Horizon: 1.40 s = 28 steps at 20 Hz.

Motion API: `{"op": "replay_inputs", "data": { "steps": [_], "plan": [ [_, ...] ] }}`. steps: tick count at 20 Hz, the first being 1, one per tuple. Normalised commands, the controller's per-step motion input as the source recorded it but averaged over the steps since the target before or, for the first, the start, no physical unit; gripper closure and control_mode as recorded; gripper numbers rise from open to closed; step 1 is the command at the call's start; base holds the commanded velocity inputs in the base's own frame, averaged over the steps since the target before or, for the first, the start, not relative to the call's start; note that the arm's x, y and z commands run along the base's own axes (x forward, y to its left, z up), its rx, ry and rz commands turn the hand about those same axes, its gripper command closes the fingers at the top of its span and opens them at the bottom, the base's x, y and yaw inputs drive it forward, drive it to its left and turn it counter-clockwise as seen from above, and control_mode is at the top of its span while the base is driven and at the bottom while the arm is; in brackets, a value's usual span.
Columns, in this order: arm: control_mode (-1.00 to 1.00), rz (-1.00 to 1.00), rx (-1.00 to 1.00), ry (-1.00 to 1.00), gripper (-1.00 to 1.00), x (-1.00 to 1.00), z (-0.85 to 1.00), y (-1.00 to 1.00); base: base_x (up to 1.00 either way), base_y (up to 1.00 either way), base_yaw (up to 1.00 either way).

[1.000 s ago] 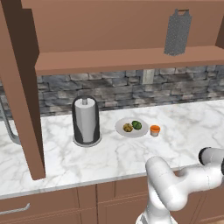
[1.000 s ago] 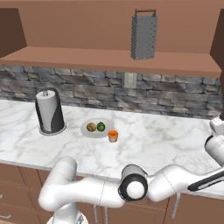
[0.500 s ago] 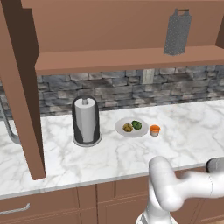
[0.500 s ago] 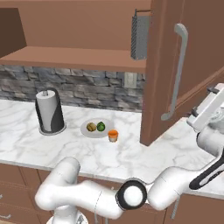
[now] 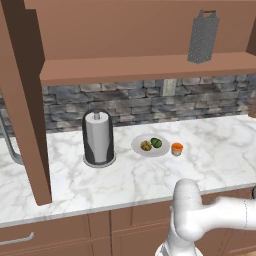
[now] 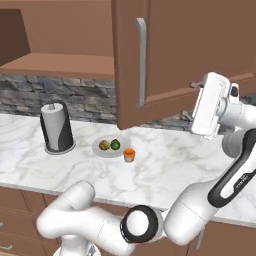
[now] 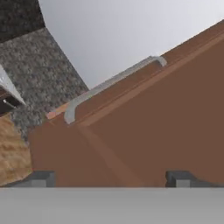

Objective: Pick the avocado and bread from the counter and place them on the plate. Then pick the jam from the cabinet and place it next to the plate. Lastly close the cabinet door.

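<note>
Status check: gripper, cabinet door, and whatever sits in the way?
Gripper open, against cabinet door. Door part-swung, not shut. Avocado, bread plated; jam beside. Nothing blocking.

White marble counter (image 5: 75, 177) carries paper-towel holder (image 5: 98, 138), plate (image 5: 138, 149), jam (image 5: 177, 149) beside plate.

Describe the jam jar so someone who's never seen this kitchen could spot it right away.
Start at the black paper-towel holder on the white marble counter, then go right to the round pale plate. The jam stands on the counter just right of the plate, a tiny squat orange jar, unlike the green avocado and yellow-brown bread lying on the plate.
</note>
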Motion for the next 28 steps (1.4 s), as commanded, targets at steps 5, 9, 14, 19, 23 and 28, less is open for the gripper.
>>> {"op": "replay_inputs", "data": {
  "steps": [5, 9, 14, 19, 23, 28],
  "plan": [
    [-1.00, -0.13, -0.82, 0.34, -1.00, 0.39, 0.56, 0.89, 0.00, 0.00, 0.00],
    [-1.00, -0.39, -0.76, 0.26, -1.00, 0.94, -0.02, 0.45, 0.00, 0.00, 0.00],
    [-1.00, -0.57, -0.67, -0.01, -1.00, 1.00, -0.34, 0.54, 0.00, 0.00, 0.00],
    [-1.00, -0.61, -0.62, -0.06, -1.00, 1.00, -0.55, 0.60, 0.00, 0.00, 0.00],
    [-1.00, -0.60, -0.56, -0.11, -1.00, 1.00, -0.57, 0.71, 0.00, 0.00, 0.00],
    [-1.00, -0.55, -0.46, -0.29, -1.00, 0.95, -0.65, 0.54, 0.00, 0.00, 0.00]
  ]
}}
